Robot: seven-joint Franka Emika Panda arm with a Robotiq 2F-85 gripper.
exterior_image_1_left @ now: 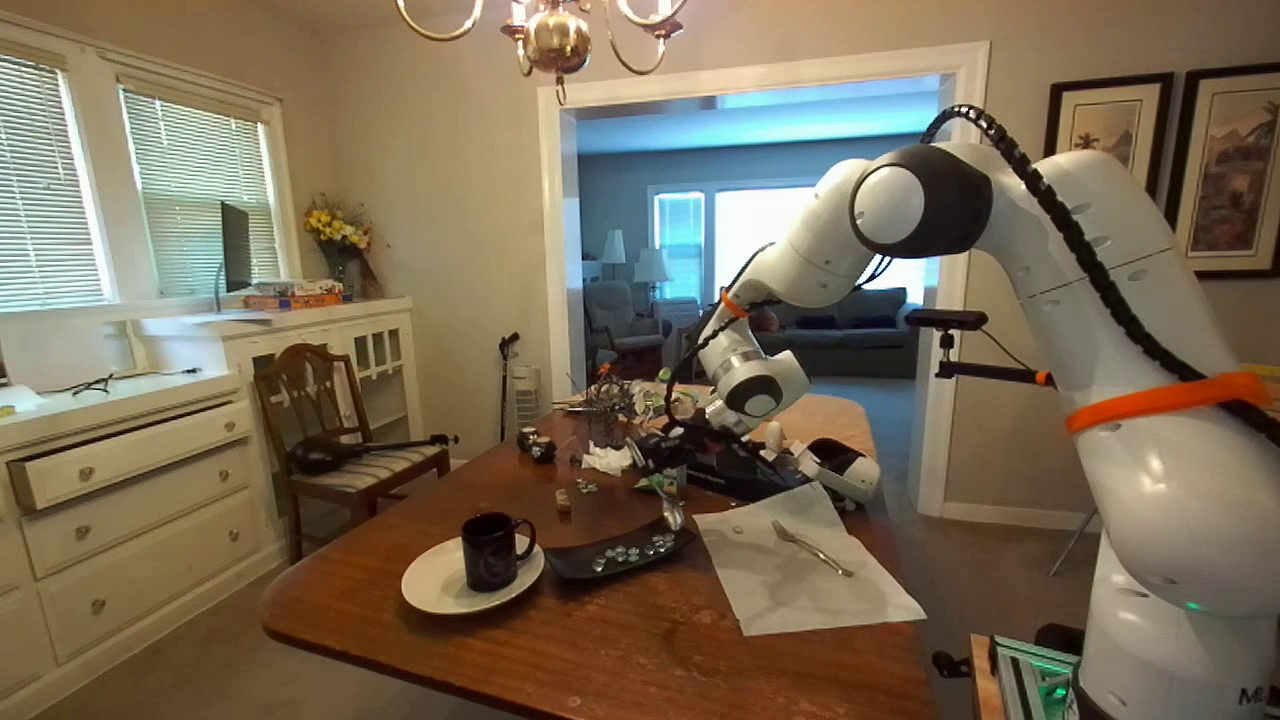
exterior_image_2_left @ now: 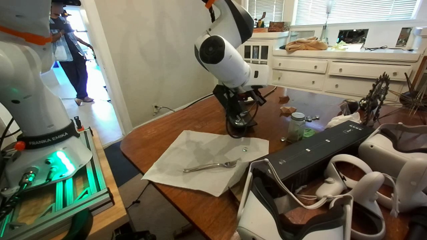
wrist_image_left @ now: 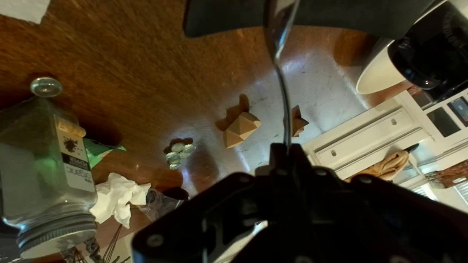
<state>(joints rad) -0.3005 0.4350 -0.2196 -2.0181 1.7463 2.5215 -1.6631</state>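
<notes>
My gripper (wrist_image_left: 287,148) is shut on the thin handle of a silver spoon (wrist_image_left: 281,76), whose bowl runs toward the top of the wrist view. In an exterior view the spoon (exterior_image_1_left: 672,505) hangs down over one end of a curved black tray (exterior_image_1_left: 572,562). Whether its tip touches the tray, I cannot tell. Several clear glass beads (exterior_image_1_left: 630,553) lie in that tray. Beside the tray a black mug (exterior_image_1_left: 490,552) stands on a white plate (exterior_image_1_left: 425,588). A fork (exterior_image_2_left: 210,166) rests on a sheet of white paper (exterior_image_2_left: 196,146).
A lidded glass jar (wrist_image_left: 44,157) stands near a bead cluster (wrist_image_left: 178,153) and two faceted brown pieces, one pale (wrist_image_left: 241,128). Crumpled white tissue (wrist_image_left: 119,195) lies behind. A long black box (exterior_image_2_left: 317,148) and white headsets (exterior_image_2_left: 267,213) with controllers crowd the table's side.
</notes>
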